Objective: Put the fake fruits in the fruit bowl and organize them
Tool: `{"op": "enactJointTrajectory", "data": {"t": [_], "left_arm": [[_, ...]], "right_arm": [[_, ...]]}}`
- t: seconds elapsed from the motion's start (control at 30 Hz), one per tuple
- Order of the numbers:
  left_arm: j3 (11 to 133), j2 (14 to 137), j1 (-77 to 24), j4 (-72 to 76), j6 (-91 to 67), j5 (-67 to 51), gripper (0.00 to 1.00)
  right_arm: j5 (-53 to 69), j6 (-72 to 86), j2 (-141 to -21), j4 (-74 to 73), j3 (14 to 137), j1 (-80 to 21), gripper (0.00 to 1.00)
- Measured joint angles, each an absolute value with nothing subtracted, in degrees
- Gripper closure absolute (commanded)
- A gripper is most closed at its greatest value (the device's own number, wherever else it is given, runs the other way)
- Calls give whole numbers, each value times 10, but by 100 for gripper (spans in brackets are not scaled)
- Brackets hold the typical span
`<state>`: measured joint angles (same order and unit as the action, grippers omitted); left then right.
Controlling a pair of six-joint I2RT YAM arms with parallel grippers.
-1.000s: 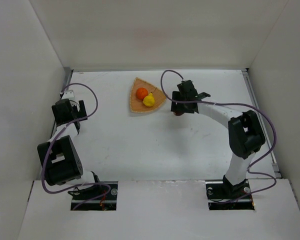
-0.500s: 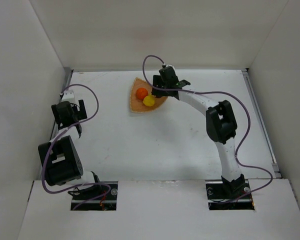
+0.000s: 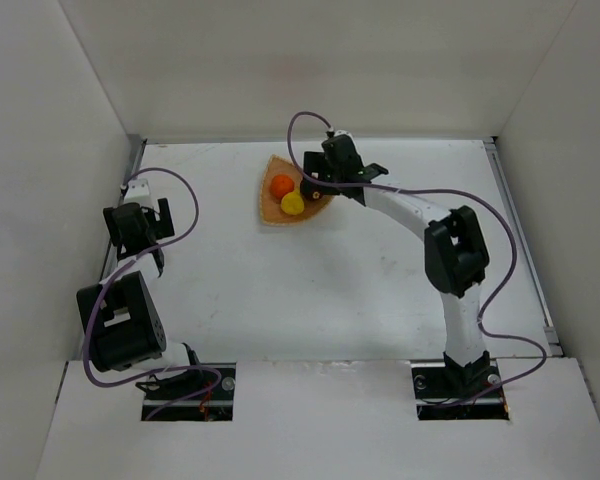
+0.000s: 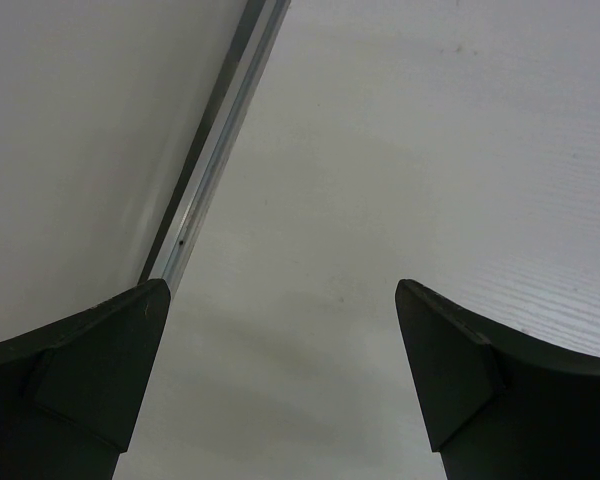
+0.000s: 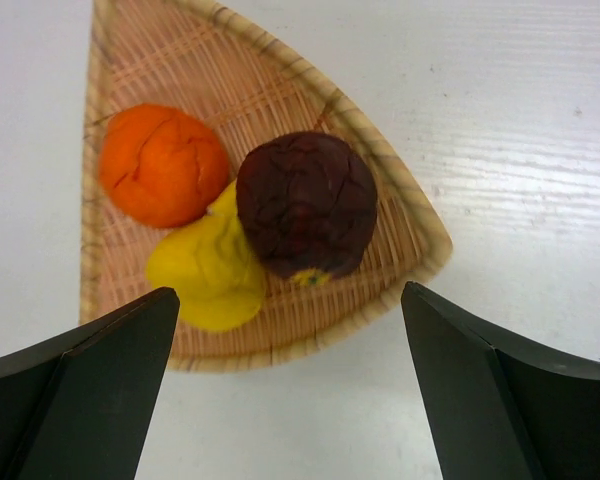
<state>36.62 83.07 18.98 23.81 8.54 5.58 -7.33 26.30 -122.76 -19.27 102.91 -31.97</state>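
Maroon fruit lay in the bowl, just ahead of the right gripper, leaning on the yellow fruit. Orange fruit sat further ahead and to its left. Right fingers were spread wide, gripping nothing. Left gripper was also spread, nothing between its fingers, over the table. All three were in, so placing looked done. Next move probably called for backing the right hand out without bumping the pile.
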Motion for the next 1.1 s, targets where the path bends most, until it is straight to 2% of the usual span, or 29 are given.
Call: {"op": "enactJointTrajectory", "data": {"t": [0.13, 0.37, 0.5, 0.63, 0.83, 1.1], "left_arm": [[366, 831, 189, 236, 86, 53, 0], [380, 835, 189, 208, 82, 49, 0], [387, 835, 178, 179, 66, 50, 0], [410, 830, 172, 109, 45, 46, 0], [477, 811, 198, 6, 14, 42, 0], [532, 752, 251, -70, -20, 43, 0]], "right_arm": [[-83, 261, -1125, -184, 949, -326, 0], [-100, 253, -837, -155, 712, -311, 0], [-102, 253, -684, -162, 567, -233, 0], [-103, 260, -587, -173, 467, -127, 0], [-83, 269, -503, -183, 402, -34, 0], [-51, 270, -495, -190, 366, -16, 0]]}}
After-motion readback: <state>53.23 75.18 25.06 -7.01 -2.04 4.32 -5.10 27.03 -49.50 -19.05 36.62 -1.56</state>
